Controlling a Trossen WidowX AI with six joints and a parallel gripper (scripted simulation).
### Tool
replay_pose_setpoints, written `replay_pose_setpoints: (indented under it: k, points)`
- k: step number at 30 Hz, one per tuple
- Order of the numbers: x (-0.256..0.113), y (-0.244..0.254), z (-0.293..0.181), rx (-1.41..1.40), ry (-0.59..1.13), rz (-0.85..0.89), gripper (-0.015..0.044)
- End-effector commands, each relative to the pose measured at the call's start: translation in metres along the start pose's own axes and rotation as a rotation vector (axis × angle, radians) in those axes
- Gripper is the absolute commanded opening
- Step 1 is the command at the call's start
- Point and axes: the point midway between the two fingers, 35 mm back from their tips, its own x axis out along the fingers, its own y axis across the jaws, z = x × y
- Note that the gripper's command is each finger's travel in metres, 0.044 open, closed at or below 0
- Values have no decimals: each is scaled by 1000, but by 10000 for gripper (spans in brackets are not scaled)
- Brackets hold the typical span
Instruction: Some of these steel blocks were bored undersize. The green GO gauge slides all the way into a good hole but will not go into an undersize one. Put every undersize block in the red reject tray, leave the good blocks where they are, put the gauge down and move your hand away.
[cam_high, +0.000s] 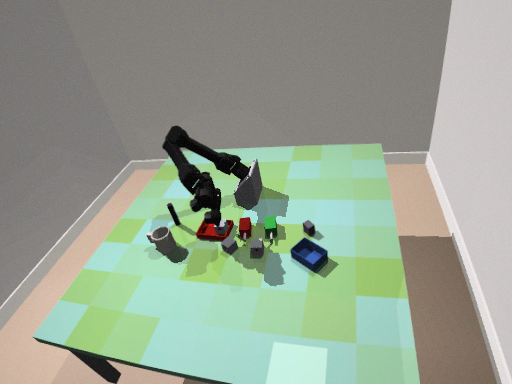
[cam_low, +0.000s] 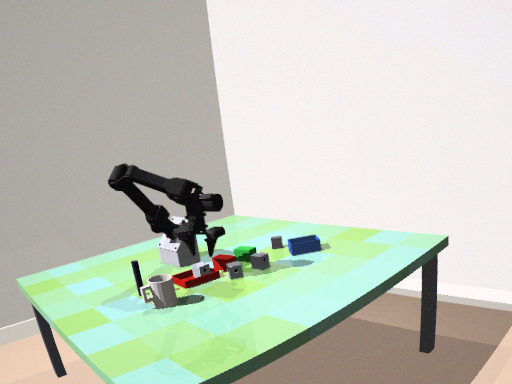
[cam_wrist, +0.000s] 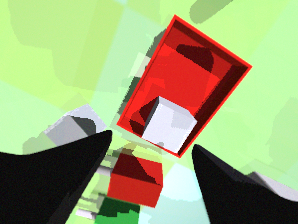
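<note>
The gripper (cam_high: 215, 221) (cam_low: 202, 254) (cam_wrist: 152, 141) is open above the red tray (cam_high: 201, 236) (cam_low: 186, 284) (cam_wrist: 150, 67), where one block (cam_high: 221, 228) (cam_low: 201, 269) (cam_wrist: 170, 125) sits.

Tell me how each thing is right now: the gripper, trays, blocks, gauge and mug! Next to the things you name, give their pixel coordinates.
Black gripper (cam_low: 202, 252) (cam_wrist: 152, 141): open, above the tray.
Red reject tray (cam_high: 199, 236) (cam_low: 186, 285) (cam_wrist: 146, 73): holding one steel block (cam_low: 201, 269) (cam_wrist: 171, 126).
Three other grey steel blocks (cam_high: 229, 245) (cam_high: 257, 248) (cam_high: 309, 228): on the table.
Blue tray (cam_high: 309, 255) (cam_low: 304, 245): empty.
Green gauge (cam_high: 270, 226) (cam_low: 245, 252) (cam_wrist: 120, 212): lying down, not held.
Grey mug (cam_high: 163, 241) (cam_low: 163, 291): upright.
</note>
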Motion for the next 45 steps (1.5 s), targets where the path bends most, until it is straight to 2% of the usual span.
replay_pose_setpoints:
  k: [1,7,8,9,20,21,35,45]
  points:
    - [-3,24,-5,-502,3,2,325]
    - [-6,51,-12,-1128,2,5,325]
    - [-6,51,-12,-1132,2,5,325]
    - [-2,17,-2,-400,-2,1,299]
    - [-2,17,-2,-400,-2,1,10]
    - [-2,17,-2,-400,-2,1,0]
    - [-3,18,-2,-426,-2,1,0]
    - [-2,18,-2,-407,-3,1,263]
